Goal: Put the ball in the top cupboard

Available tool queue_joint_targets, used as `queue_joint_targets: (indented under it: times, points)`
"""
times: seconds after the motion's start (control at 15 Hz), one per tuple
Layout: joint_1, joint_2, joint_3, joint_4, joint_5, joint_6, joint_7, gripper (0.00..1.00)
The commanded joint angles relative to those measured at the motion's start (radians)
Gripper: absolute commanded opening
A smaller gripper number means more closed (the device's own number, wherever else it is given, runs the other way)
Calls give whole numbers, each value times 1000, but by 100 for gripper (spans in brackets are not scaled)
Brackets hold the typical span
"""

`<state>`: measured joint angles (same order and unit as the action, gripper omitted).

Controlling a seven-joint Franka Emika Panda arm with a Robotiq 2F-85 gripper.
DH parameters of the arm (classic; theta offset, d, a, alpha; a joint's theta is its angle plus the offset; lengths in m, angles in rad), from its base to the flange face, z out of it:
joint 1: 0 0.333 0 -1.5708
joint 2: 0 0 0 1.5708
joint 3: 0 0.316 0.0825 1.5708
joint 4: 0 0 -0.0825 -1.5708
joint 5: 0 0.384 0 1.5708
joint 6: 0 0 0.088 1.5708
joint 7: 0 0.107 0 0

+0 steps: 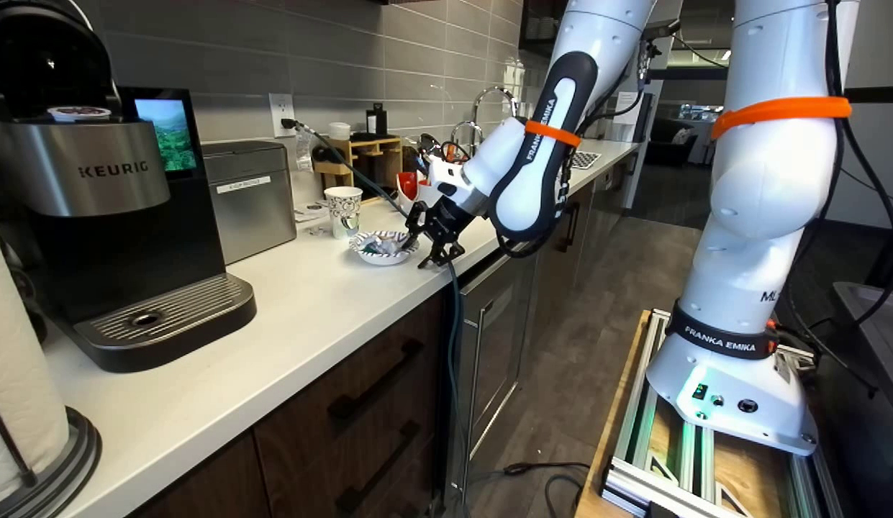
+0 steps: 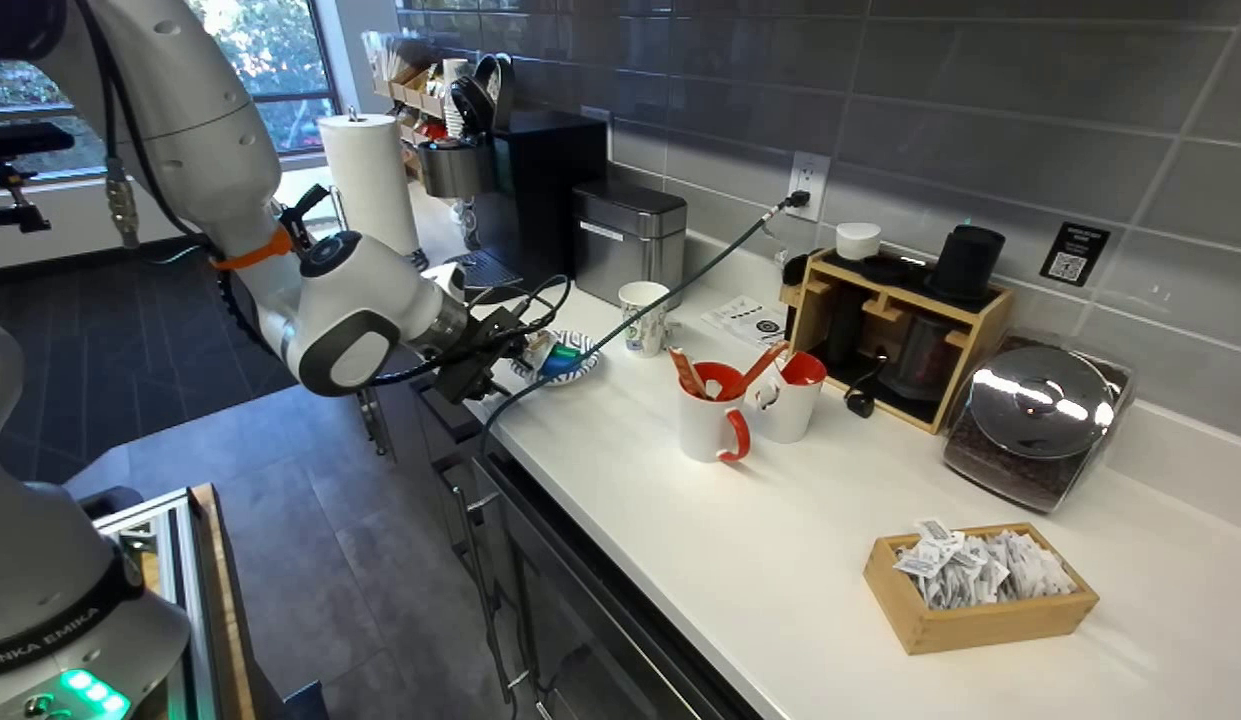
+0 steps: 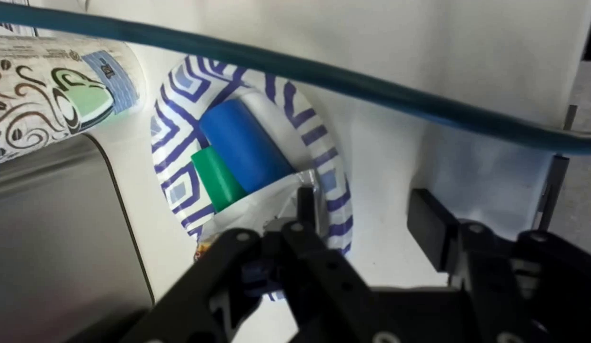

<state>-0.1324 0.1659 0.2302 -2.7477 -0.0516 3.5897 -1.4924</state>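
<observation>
I see no separate ball; it is hidden or out of view. A white paper bowl with blue-purple patterning sits on the counter, seen in both exterior views. It holds a blue cylinder, a green cylinder and a silvery-white crumpled wrapper. My gripper is open at the bowl's edge near the counter's front. One finger is over the wrapper inside the bowl, the other outside, with the rim between them. Its black fingers hide part of the bowl. A dark upper cupboard shows far back.
A teal cable runs from the wall outlet past the bowl and over the counter edge. A paper cup and a metal bin stand behind the bowl. Red-and-white mugs, a coffee machine and a wooden packet box are along the counter.
</observation>
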Motion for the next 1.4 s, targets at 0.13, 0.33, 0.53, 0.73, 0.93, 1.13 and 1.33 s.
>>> queue_joint_targets:
  times: [0.13,0.33,0.53,0.73,0.93,1.13,1.33]
  points:
    - [63,48,-9,8,74,82,-68,6]
    - [72,37,-7,4,74,107,-62,0]
    - [79,15,-2,2,61,100,-61,0]
    - [163,-66,-83,-35,-72,70,48,1]
    - [116,-122,-26,5,-251,-18,177,1]
    - [119,-263,-16,5,-409,-150,328,1]
    - [178,-373,-41,32,-445,-303,419,1]
